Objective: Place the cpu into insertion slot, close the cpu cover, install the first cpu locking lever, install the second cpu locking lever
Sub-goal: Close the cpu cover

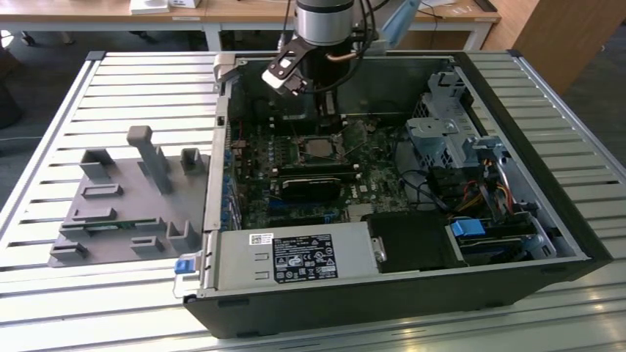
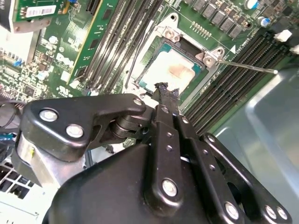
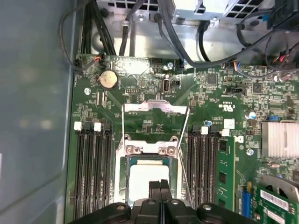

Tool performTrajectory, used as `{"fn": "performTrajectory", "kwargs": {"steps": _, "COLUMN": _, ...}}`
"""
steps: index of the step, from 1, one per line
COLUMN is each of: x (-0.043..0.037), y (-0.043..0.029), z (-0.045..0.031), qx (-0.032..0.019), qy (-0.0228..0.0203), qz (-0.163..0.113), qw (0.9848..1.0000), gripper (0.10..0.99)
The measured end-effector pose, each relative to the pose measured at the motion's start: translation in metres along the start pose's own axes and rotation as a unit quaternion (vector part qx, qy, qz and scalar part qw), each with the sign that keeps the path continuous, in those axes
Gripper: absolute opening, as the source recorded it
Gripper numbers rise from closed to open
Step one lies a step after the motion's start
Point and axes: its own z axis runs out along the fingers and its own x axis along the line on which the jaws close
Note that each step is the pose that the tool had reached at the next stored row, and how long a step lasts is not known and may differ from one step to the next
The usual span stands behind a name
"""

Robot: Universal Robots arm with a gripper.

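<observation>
Sitting in the insertion slot [image 3: 122,177] inside the open computer case [image 1: 572,246], the cpu [image 3: 147,173] lies under the gripper [image 3: 159,183], whose fingers [image 3: 153,189] are pressed together, empty. The first wrist view shows the cpu cover [image 3: 154,106] tipped up beside it; the exterior view, a grey fixture [image 1: 117,213] outside the case.

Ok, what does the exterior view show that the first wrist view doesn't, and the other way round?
Exterior view: the grey fixture tray on the slatted table, and the labelled power-supply box. First wrist view: the coin battery and the cpu cover, flipped open off the chip. Both: the cpu seated in the insertion slot, with the gripper close over it, jaws shut.
</observation>
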Motion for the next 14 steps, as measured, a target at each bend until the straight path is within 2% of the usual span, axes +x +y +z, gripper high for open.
{"fn": "performTrajectory", "kwargs": {"steps": 4, "x": -0.0007, "y": 0.0008, "z": -0.0114, "qx": -0.0001, "qy": 0.0001, "qz": 0.000, "qw": 1.0000, "gripper": 0.106}}
{"fn": "performTrajectory", "kwargs": {"steps": 8, "x": -0.0018, "y": 0.0020, "z": -0.0283, "qx": 0.0000, "qy": 0.0000, "qz": 0.000, "qw": 1.0000, "gripper": 0.106}}
{"fn": "performTrajectory", "kwargs": {"steps": 11, "x": -0.0023, "y": 0.0022, "z": -0.0298, "qx": 0.0000, "qy": 0.0001, "qz": 0.000, "qw": 1.0000, "gripper": 0.106}}
{"fn": "performTrajectory", "kwargs": {"steps": 14, "x": -0.0088, "y": 0.0020, "z": -0.0294, "qx": 0.0000, "qy": -0.0001, "qz": 0.000, "qw": 1.0000, "gripper": 0.106}}
